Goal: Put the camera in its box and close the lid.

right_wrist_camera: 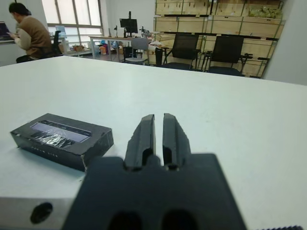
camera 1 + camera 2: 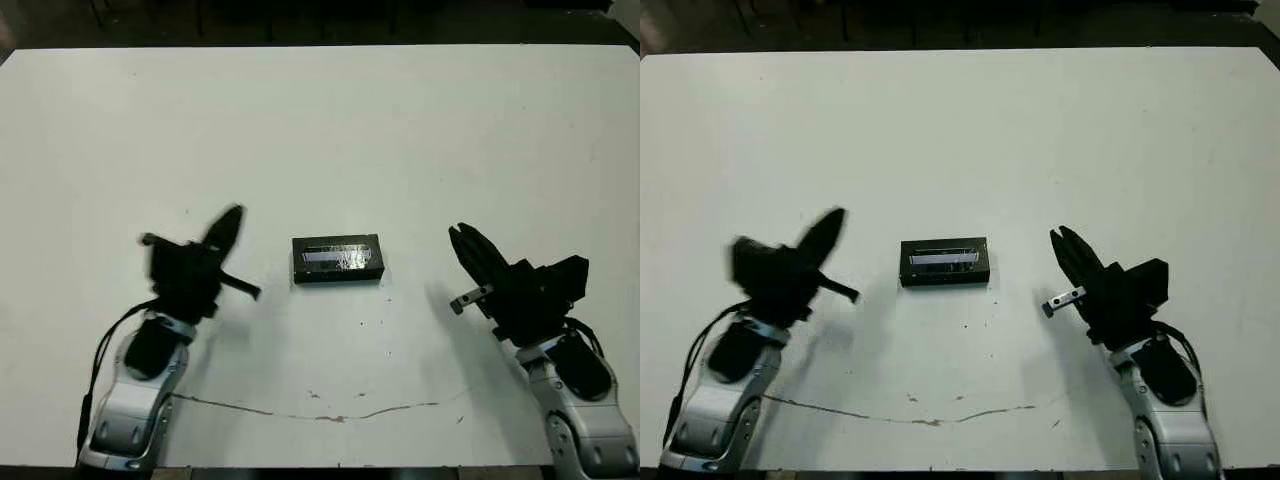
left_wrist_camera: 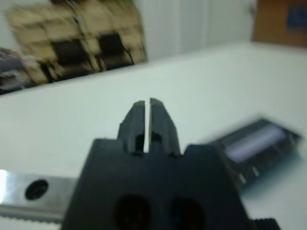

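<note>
- Resting at the centre of the white table (image 2: 400,120): one black rectangular block with a pale bluish-grey strip on top, read as the lid (image 2: 337,258) sitting on the box.
- Showing no white lining and no open tray in any view; lid appearing seated flush, walls hidden beneath it.
- Showing no separate slim black bar anywhere on the table; camera judged to be lying inside, though not confirmable from outside.
- Hovering beside the block on its left, apart from it: left gripper (image 3: 147,106), fingers nearly together with only a thin slit between, holding nothing; blurred in both views.
- Hovering on the opposite side, well apart from the block: right gripper (image 1: 159,125), fingers narrowly parted, holding nothing.
- Judging the task as essentially complete: camera stowed, lid on.
- Remaining, at most: confirming full seating of the lid and parking both arms.
</note>
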`<state>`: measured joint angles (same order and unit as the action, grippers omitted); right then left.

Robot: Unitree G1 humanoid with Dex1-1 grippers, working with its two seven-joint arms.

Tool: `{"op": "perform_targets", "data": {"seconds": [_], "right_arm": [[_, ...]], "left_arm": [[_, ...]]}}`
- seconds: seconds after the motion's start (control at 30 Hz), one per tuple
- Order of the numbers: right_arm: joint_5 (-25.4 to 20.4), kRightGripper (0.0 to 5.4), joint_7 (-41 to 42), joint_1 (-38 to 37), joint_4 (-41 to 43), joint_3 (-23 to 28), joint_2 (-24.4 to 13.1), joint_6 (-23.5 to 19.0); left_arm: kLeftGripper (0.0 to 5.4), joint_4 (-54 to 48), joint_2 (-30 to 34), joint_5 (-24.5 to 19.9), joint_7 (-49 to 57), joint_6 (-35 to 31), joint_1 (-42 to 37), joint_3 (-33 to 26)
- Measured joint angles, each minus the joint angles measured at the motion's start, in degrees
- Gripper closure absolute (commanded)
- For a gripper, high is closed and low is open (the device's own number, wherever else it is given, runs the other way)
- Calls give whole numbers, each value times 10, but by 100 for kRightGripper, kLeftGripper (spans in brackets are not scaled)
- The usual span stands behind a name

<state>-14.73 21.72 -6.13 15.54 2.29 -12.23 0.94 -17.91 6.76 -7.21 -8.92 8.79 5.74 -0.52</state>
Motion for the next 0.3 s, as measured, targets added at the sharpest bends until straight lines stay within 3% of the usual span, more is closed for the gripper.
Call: {"op": "perform_targets", "data": {"seconds": [0.3], "right_arm": [[33, 540, -47, 2, 9, -24, 21, -20]], "left_arm": [[539, -9, -35, -36, 14, 72, 57, -43]]}}
